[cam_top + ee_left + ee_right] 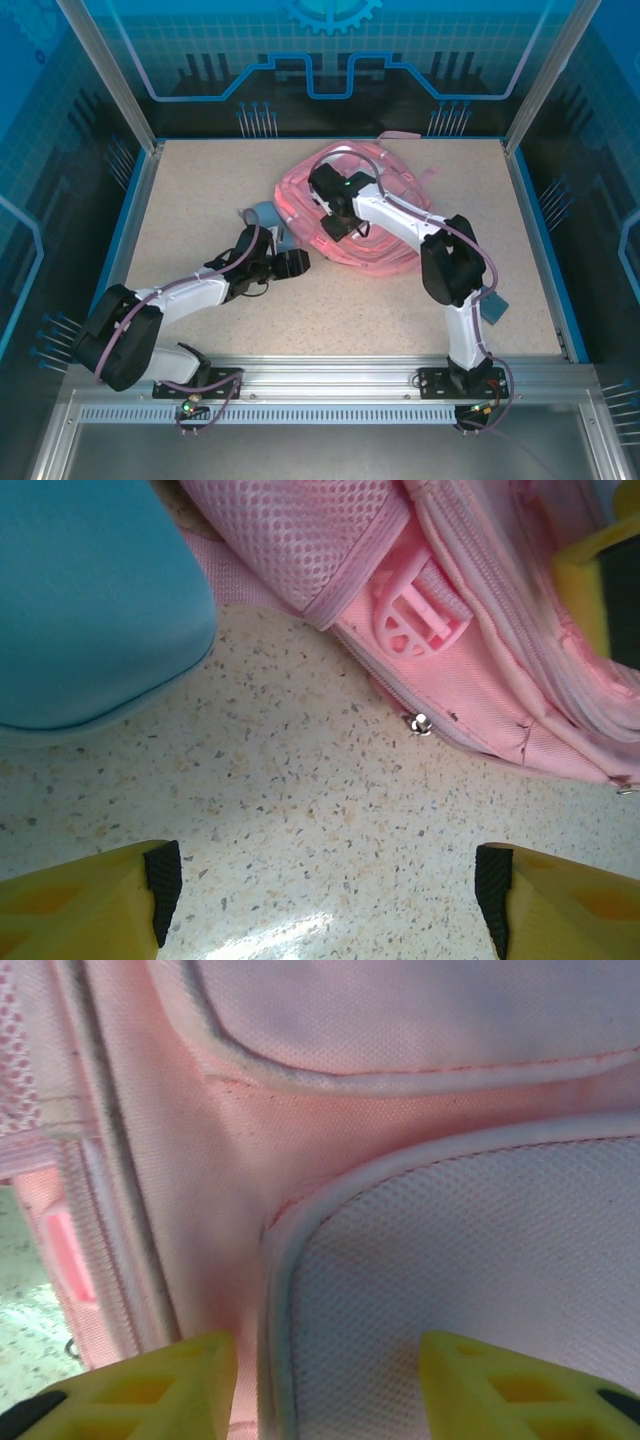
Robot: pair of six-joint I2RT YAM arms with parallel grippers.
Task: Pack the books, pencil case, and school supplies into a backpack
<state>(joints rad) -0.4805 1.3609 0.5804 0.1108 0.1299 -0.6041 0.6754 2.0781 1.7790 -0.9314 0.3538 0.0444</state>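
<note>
You have the pink backpack (385,170) lying flat on the table (200,200), past the middle toward the far edge, with its mesh padding and pale piped panels facing up. The light blue pencil case (262,217), soft with rounded corners, lies just beside the backpack's left side.

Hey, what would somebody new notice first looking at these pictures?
The big pink backpack lies toward the far middle of the table, with the right gripper poised just above its pale mesh patch. Just left of it sits a light blue pencil case, and the left gripper hangs open over the bare surface beside both.
</note>
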